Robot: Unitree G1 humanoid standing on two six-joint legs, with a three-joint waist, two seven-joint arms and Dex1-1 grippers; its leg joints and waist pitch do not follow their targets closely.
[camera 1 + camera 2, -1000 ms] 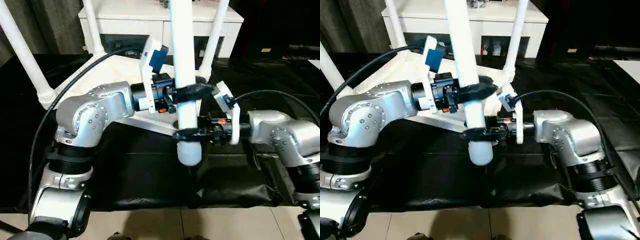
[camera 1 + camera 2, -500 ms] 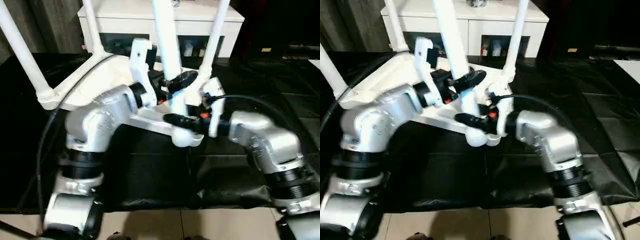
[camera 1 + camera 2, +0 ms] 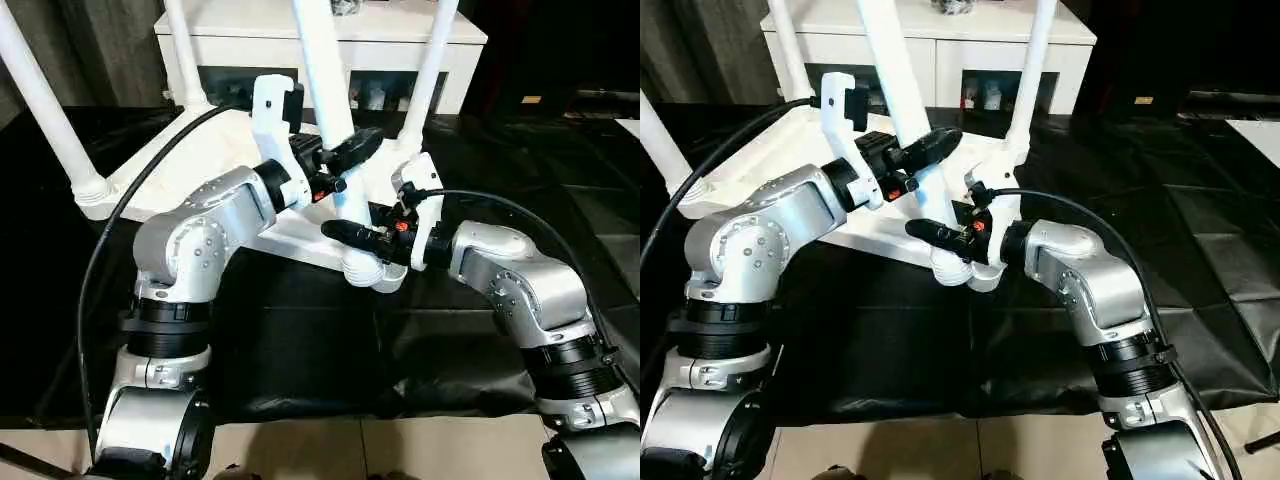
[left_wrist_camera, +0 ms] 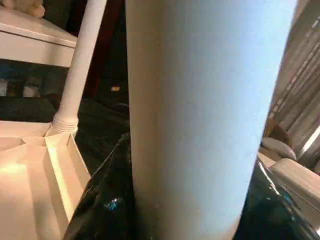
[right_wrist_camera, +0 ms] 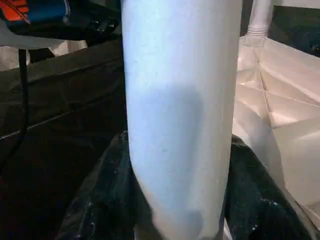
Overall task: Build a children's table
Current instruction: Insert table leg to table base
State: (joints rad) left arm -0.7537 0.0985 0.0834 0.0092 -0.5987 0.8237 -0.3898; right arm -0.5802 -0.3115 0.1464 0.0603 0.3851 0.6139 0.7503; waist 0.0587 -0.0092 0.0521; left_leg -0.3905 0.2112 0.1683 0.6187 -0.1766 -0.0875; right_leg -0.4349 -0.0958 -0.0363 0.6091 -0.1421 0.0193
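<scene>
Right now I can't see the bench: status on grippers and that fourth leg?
Left gripper and right gripper both clamped on the long round white plastic leg. Its lower end sits at the near corner socket of the upturned white tabletop. Nothing in the way.

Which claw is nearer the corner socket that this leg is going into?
Right. The right claw grips the leg low down, just above the corner socket. The left claw grips the same leg higher up, farther from it.

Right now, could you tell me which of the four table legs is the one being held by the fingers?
The near leg, tilted over the front corner: the left gripper holds it higher up, the right gripper near its lower end. The other three stand alone in their sockets.
</scene>
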